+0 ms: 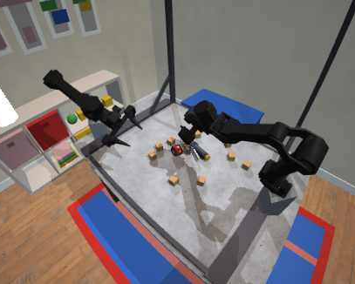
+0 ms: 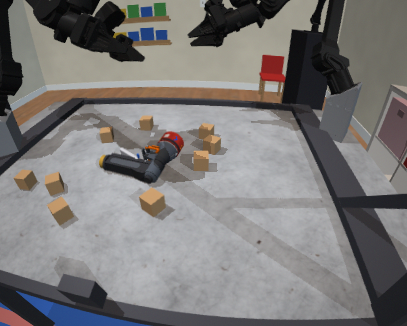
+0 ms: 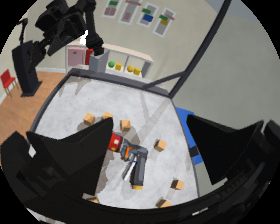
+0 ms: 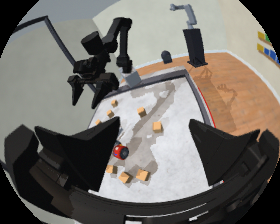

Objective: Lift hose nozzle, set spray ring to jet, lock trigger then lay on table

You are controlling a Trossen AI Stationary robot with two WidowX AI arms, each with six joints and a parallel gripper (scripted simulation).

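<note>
From the exterior side, the desk (image 1: 140, 172) (image 2: 266, 185) (image 3: 81, 100) (image 4: 178, 150) has a dark raised rim and a broad open stretch at near right. Wooden blocks lie scattered around the hose nozzle (image 1: 200, 151) (image 2: 155, 169) (image 3: 140, 164), with one block (image 2: 152, 201) near its elbow on the near side. The nozzle lies on the desk, left of centre: dark grey barrel and handle, yellow butt (image 1: 207, 157) (image 2: 102, 161) (image 3: 137, 187) pointing left, red spray ring (image 1: 176, 151) (image 2: 173, 142) (image 3: 115, 142) (image 4: 121, 152) to the right, orange parts between. The left claw (image 1: 187, 134) (image 2: 133, 41) (image 3: 151, 120) (image 4: 82, 107) and right claw (image 1: 134, 136) (image 2: 190, 39) (image 4: 156, 122) are both wide and hold nothing, raised above the desk. The left wrist view shows the handle; in the right wrist view a finger hides it, leaving the ring visible
</note>
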